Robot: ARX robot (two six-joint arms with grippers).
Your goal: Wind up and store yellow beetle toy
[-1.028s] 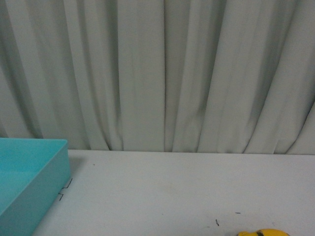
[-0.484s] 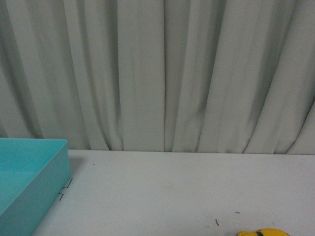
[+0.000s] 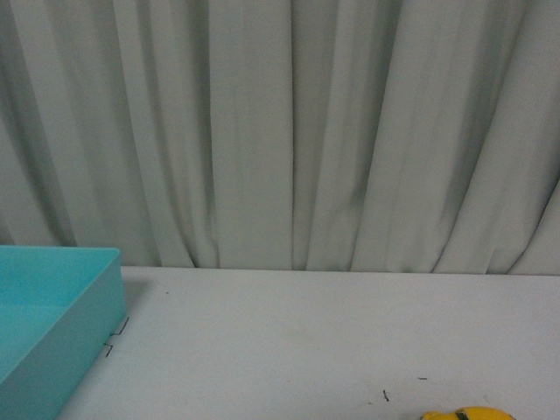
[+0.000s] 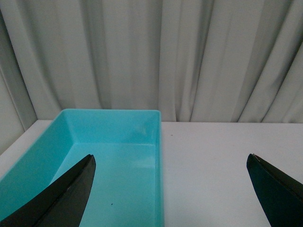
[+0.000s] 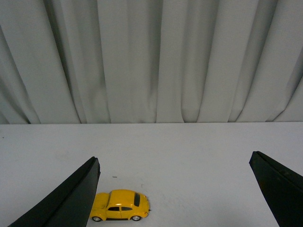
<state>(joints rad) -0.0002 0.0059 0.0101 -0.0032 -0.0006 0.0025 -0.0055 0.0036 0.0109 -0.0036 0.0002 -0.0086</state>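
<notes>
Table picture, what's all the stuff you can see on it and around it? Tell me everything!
yellow beetle toy: one, yellow with dark windows, on its wheels on the table, on the robot's right side
bin: one, turquoise, open-topped, on the table's left side
table: one, white, under the toy and the bin
curtain: one, pale grey, pleated, hanging behind the table
small marks: a few, dark, on the table near the toy
left gripper: one, black fingers, open, holding nothing, pointed toward the bin
right gripper: one, black fingers, open, holding nothing, apart from the toy
</notes>
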